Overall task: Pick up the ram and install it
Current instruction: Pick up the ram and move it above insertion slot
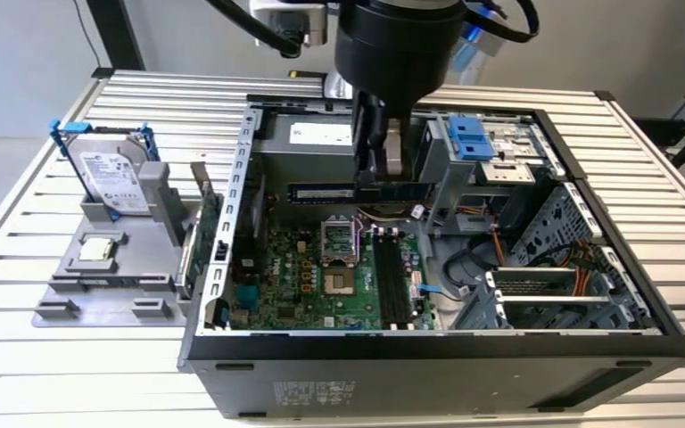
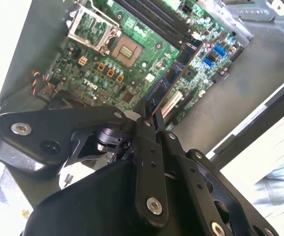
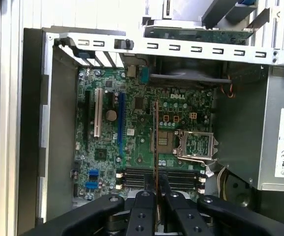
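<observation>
The black robot arm reaches straight down from above into the open black-and-grey computer case. Its black gripper hangs over the far part of the case's inside, above the motherboard.

The gripper is clamped on the ram, a long, thin, dark circuit-board stick. The ram is held level and edge-down in the air, clear of the green motherboard and farther back than the black memory slots.

There is one ram stick and one square silver processor socket. One silver hard drive in a blue frame stands on a grey stand. The stand is outside the case, at the exterior view's left, on the slatted metal table.

In the second wrist view the fingers pinch the ram near its middle, and its chips and flat face show. In the first wrist view the ram appears edge-on as a thin line rising from the gripper. That view also shows one white slot and one blue slot on the motherboard.
</observation>
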Motion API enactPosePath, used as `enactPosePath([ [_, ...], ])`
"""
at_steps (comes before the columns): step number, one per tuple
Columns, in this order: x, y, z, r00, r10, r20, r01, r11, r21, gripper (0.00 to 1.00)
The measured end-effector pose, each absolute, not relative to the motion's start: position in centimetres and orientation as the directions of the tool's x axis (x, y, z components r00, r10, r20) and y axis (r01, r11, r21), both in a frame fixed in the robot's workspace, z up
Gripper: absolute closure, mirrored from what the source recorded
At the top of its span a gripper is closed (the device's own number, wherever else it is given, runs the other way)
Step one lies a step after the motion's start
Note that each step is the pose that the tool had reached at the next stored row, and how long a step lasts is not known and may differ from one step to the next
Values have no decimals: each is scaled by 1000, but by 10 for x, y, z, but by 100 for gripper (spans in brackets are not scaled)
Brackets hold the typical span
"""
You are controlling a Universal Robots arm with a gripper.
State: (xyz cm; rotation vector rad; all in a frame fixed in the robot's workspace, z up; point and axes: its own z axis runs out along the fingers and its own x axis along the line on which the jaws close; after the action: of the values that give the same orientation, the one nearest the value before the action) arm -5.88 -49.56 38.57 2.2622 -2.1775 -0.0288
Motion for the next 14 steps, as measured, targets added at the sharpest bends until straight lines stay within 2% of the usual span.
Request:
enactPosePath([
  [14, -23, -495, 386, 38, -999, -12, -999, -38, 16, 100],
])
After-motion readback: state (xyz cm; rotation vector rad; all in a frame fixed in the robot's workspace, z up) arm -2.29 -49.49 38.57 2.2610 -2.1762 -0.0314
